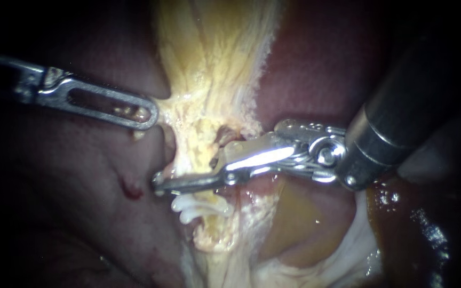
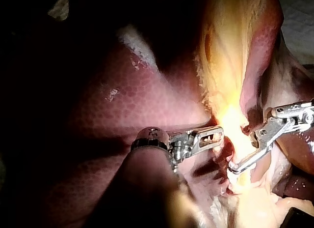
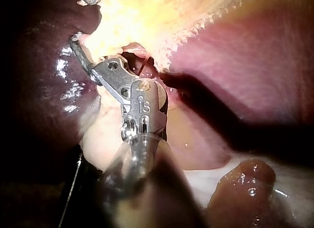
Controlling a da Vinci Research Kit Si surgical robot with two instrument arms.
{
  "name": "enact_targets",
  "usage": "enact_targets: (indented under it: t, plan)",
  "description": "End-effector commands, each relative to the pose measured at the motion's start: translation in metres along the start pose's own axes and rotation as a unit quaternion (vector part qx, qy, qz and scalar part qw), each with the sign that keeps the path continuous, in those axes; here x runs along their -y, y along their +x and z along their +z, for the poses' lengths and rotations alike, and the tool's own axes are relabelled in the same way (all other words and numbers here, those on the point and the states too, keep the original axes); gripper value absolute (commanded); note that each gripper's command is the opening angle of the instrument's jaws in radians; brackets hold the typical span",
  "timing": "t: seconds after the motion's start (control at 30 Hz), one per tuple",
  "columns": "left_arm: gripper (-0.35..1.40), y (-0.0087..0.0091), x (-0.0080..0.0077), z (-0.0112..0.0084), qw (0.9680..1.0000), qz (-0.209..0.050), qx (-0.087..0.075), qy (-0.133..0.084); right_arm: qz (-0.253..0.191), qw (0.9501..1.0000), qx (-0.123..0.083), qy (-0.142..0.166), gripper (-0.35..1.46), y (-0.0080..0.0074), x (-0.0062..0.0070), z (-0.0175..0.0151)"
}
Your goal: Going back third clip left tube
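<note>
A yellow fibrous band of tissue runs down the middle of the endoscope view, with the tube inside it. White clips sit across the band low down. My right instrument reaches in from the upper right just above the clips. One jaw lies across the front of the band; the other spreads away at the base and is mostly buried in tissue, so the jaws stand open. My left instrument comes in from the left, shut on a stretched edge of the yellow tissue. Both also show in the left wrist view: right instrument, left instrument.
Dark red liver lies left of the band and more liver to its right. A smooth brownish bulge and a wet glistening patch lie under the right shaft. A small red spot marks the liver near the jaw tip.
</note>
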Motion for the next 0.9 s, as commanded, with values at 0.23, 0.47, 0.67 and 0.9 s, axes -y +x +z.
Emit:
enact_targets:
  t: [0.23,0.47,0.67,0.9]
  plan:
    - [-0.35,0.0000,0.0000,0.0000,1.0000,0.000,0.000,0.000,0.002,1.0000,0.001,0.002,-0.35,-0.0001,0.0002,-0.0001]
    - [-0.35,0.0000,0.0000,0.0000,1.0000,0.000,0.000,0.000,-0.034,0.9993,-0.009,-0.015,0.35,0.0000,0.0003,0.0004]
    - [-0.35,0.0000,0.0001,0.0000,1.0000,0.000,0.000,0.000,-0.069,0.9960,-0.023,-0.053,0.48,0.0003,-0.0004,0.0006]
    - [-0.35,0.0001,0.0002,0.0001,1.0000,0.000,0.000,-0.001,-0.120,0.9869,-0.031,-0.103,0.50,0.0000,-0.0014,-0.0003]
